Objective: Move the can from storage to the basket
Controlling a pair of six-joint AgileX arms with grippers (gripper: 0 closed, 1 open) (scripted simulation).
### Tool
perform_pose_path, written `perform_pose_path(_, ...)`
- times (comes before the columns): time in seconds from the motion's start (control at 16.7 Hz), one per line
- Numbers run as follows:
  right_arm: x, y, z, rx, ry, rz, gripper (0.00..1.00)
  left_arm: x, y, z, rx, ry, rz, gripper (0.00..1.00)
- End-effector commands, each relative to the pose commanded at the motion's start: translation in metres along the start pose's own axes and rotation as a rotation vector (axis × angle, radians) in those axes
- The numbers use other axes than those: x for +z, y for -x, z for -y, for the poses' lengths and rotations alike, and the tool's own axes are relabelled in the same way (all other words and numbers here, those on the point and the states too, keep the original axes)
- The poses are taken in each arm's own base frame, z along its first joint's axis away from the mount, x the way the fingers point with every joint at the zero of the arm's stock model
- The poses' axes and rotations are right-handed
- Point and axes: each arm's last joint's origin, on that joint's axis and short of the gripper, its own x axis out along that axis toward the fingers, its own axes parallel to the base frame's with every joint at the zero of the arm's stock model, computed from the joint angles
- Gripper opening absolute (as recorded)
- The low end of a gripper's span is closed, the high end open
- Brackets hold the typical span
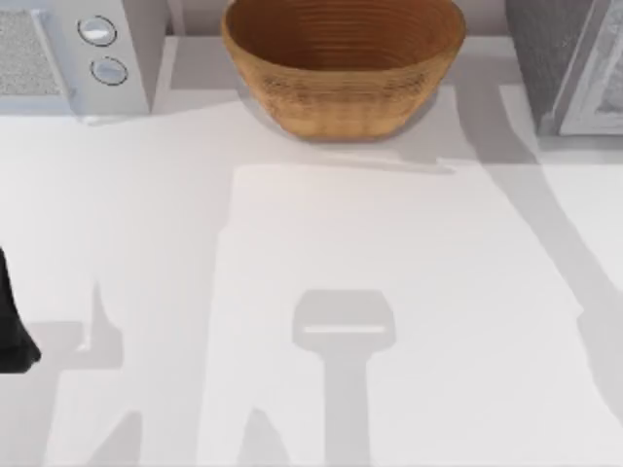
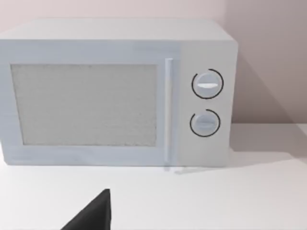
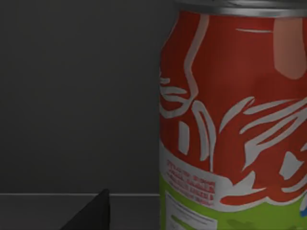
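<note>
Reaching into the storage cabinet (image 1: 560,58) at the tabletop's far right corner, the right gripper faces the upright can (image 3: 235,120) inside; whether its fingers are spread, I cannot tell. Close squarely, withdraw straight past the door frame. The basket (image 1: 343,68) sits mid far edge, tabletop between open.

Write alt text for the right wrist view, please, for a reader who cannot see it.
A red drink can with white script lettering and a lime-green lower band stands upright, very close, against a dark grey inner wall. A black fingertip of the right gripper shows at the frame's edge.
</note>
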Motion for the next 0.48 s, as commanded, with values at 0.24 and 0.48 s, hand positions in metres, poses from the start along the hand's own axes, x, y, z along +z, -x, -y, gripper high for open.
perform_pose_path(0.24,0.002,-0.024,-0.002,0.001,0.0,0.002,1.0,0.0,0.0,0.0,0.0,0.0,0.0,1.0)
perform_pose_path(0.48,0.001,-0.048,-0.001,0.001,0.0,0.002,1.0,0.0,0.0,0.0,0.0,0.0,0.0,1.0)
